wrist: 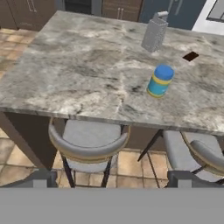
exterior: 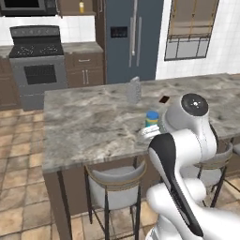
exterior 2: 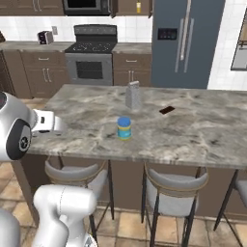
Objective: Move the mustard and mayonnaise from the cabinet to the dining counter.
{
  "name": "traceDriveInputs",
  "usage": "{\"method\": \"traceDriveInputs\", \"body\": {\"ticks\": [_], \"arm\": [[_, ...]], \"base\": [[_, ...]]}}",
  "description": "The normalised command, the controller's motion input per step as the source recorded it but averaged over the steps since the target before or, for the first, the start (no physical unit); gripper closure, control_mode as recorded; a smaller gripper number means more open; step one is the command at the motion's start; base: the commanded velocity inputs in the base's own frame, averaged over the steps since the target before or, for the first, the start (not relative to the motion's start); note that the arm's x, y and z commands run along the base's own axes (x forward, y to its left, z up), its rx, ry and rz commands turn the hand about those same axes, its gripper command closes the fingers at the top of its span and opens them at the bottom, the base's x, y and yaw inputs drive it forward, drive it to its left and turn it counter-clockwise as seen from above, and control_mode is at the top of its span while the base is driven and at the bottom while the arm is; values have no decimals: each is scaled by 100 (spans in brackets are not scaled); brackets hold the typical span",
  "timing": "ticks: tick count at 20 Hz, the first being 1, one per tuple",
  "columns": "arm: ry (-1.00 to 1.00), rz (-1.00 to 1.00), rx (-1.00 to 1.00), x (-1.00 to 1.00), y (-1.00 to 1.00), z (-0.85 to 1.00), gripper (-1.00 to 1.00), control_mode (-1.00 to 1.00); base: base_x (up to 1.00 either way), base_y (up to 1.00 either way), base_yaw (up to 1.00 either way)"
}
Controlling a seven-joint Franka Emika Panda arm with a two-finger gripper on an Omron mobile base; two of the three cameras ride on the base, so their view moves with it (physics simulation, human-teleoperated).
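Mayonnaise (wrist: 160, 81) stands on dining counter (wrist: 78, 74) near grater (wrist: 155, 33), gripper (wrist: 109, 180) apart.

All cams facing dining counter (exterior: 93, 122)

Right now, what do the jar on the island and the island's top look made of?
The mayonnaise: looks like smooth plastic or glass, with a matte blue lid and a blue and yellow label. The dining counter: polished marble by its grey-brown veining, though this is a render.
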Motion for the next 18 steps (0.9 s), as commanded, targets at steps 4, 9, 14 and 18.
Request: {"method": "traceDriveInputs", "body": {"ticks": [4,9,14,18], "arm": [[0,0,0,0,0,0,-100,100],[0,0,0,0,0,0,-100,100],[0,0,0,0,0,0,-100,100],[0,0,0,0,0,0,-100,100]], "base": [[10,93,0],[17,93,0],[23,91,-1],[30,89,0]]}}
